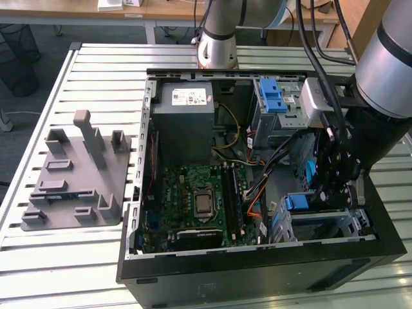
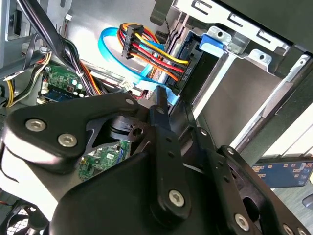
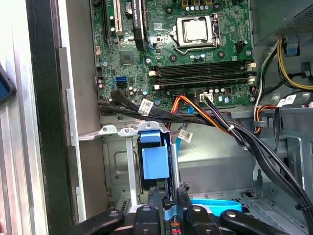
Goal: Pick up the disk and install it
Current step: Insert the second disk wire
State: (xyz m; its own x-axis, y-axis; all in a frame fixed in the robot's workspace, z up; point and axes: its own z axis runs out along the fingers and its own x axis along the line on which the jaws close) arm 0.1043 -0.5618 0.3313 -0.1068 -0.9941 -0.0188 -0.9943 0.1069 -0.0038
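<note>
- A slatted metal table [image 1: 77,257] fills most of the exterior view.
- A dark floor [image 1: 26,129] shows past the table on the exterior view's left.
- A black mesh bin [image 1: 18,58] stands on that floor, far left.
- A wooden desk [image 1: 77,11] with white legs runs along the far edge.
- The light is even and bright.

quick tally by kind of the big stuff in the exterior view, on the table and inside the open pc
computer case: 1
grey moulded fixture: 1
power supply box: 1
motherboard: 1
processor: 1
drive cage with blue latch: 2
total: 7
</note>
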